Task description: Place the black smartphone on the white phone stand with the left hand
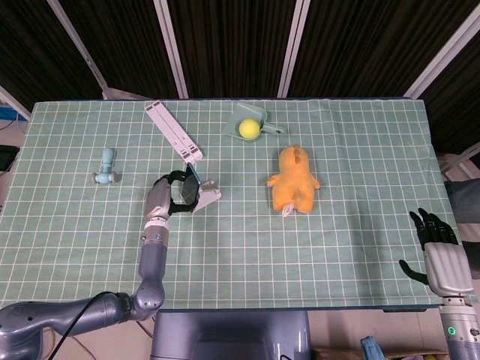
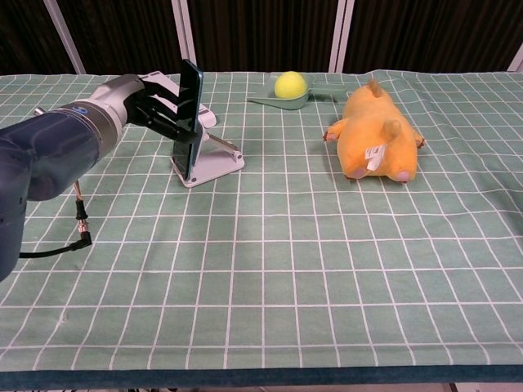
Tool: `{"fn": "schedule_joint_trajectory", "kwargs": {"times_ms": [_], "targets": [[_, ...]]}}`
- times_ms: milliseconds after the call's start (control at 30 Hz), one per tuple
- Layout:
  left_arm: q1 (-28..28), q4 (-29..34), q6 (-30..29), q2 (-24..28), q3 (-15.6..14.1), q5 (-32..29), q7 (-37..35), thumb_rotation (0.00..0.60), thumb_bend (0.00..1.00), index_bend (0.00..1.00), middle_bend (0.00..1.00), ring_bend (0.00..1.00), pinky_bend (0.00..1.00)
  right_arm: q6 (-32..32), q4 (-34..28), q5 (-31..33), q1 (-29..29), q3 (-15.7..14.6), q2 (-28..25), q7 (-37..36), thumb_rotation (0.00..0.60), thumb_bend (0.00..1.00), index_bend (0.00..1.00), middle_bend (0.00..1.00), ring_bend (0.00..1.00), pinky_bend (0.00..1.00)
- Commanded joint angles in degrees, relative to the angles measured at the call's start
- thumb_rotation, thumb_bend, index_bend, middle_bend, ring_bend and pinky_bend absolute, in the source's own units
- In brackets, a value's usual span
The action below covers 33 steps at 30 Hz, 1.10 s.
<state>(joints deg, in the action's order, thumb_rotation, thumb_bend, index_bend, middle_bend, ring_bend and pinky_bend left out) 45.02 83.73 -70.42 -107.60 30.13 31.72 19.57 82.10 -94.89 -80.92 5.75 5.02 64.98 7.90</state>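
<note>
My left hand point(image 1: 166, 196) point(image 2: 147, 104) grips the black smartphone point(image 2: 189, 116) point(image 1: 191, 181) by its edges, upright and leaning a little. The phone's lower end sits on the base of the white phone stand point(image 2: 211, 162) point(image 1: 208, 195), against the stand's upright. In the head view the phone shows as a slanted dark panel between hand and stand. My right hand point(image 1: 436, 246) hangs off the table's near right corner, fingers spread and holding nothing.
An orange plush toy point(image 1: 293, 180) lies right of the stand. A green scoop with a yellow ball point(image 1: 248, 128) sits at the back. A second white folded stand point(image 1: 173, 132) lies behind the left hand, and a small pale blue fan point(image 1: 105, 168) lies far left.
</note>
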Motion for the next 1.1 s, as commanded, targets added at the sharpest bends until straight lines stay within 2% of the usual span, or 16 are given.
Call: {"fn": "schedule_joint_trajectory", "kwargs": {"times_ms": [33,400,567,767,967,1100], "targets": [[0.0,-0.4,0.2,-0.1,-0.4,0.5,-0.2,0.6,0.31,0.45,0.51,0.12,0.11,0.0,0.0,0.0,0.0,0.0,0.0,0.0,0.6,0.3,0.01,0.0,0.0,0.13],[-0.3,-0.5,0.6,0.2,-0.9,0.9,0.0,0.6,0.31,0.38,0.44,0.11,0.11,0.0,0.0,0.0,0.0,0.0,0.0,0.1,0.6,0.3,0.01,0.0,0.0,0.13],[-0.4,-0.3,1.1,0.7,-1.4,1.1,0.5,0.6,0.29,0.28,0.32,0.08,0.1,0.0,-0.1,0.0,0.0,0.0,0.0,0.1,0.6,0.3,0.01,0.0,0.0,0.13],[-0.4,0.1,1.6,1.2,-1.7,0.7,1.2,0.6,0.26,0.2,0.22,0.04,0.08,0.0,-0.1,0.0,0.0,0.0,0.0,0.1,0.6,0.3,0.01,0.0,0.0,0.13],[-0.6,0.5,1.6,1.6,-1.9,1.1,0.9,0.6,0.24,0.11,0.14,0.02,0.08,0.0,-0.1,0.1,0.0,0.0,0.0,0.2,0.6,0.3,0.01,0.0,0.0,0.13],[-0.9,1.1,1.6,2.2,-2.0,1.6,0.7,0.6,0.24,0.1,0.11,0.02,0.07,0.0,0.0,0.0,0.0,0.0,0.0,0.1,0.6,0.3,0.01,0.0,0.0,0.13]]}}
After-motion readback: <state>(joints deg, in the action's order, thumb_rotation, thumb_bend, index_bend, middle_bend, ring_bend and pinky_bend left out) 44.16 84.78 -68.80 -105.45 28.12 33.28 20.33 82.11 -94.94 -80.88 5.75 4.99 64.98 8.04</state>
